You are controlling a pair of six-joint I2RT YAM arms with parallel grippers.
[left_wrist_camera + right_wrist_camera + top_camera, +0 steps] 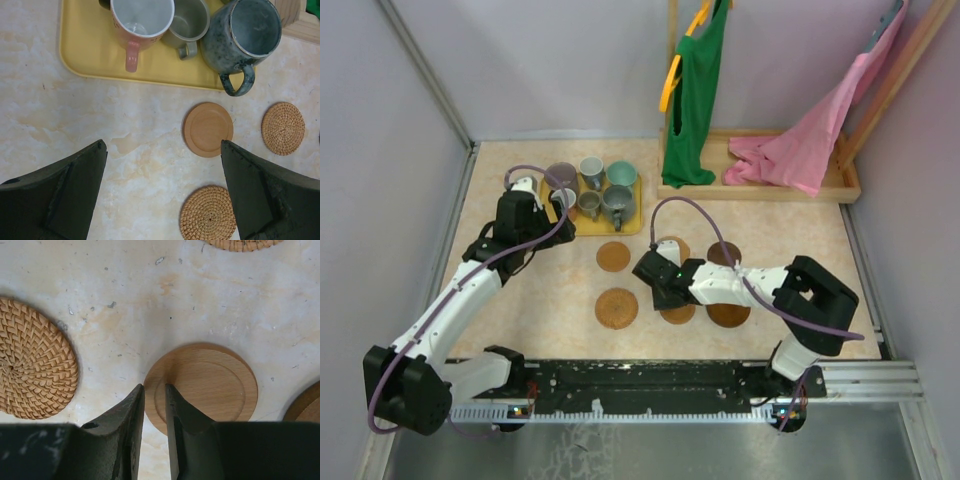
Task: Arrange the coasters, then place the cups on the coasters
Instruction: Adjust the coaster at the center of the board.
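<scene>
Six coasters (pixel 616 308) lie flat on the table (pixel 550 300) in front of the yellow tray (pixel 630 228). They're round, so there's no long axis to call. The cups (pixel 621 173) stand upright on the tray.

Through the left wrist camera I see the pink cup (pixel 142 20), the small grey cup (pixel 187 20) and the grey-blue mug (pixel 245 35) all turning their handles toward the tray's near edge, and the mug's handle hangs out over it. From overhead I can't read the pink cup's handle.

The left gripper (pixel 163 147) hovers over bare table just short of the tray, jaws wide apart, holding nothing. Overhead, the right gripper (pixel 658 292) hides its fingers. Its own camera shows them nearly together, pinching the raised rim of a smooth wooden coaster (pixel 210 387) that lies face up, with a woven coaster (pixel 30 360) just beside it.
</scene>
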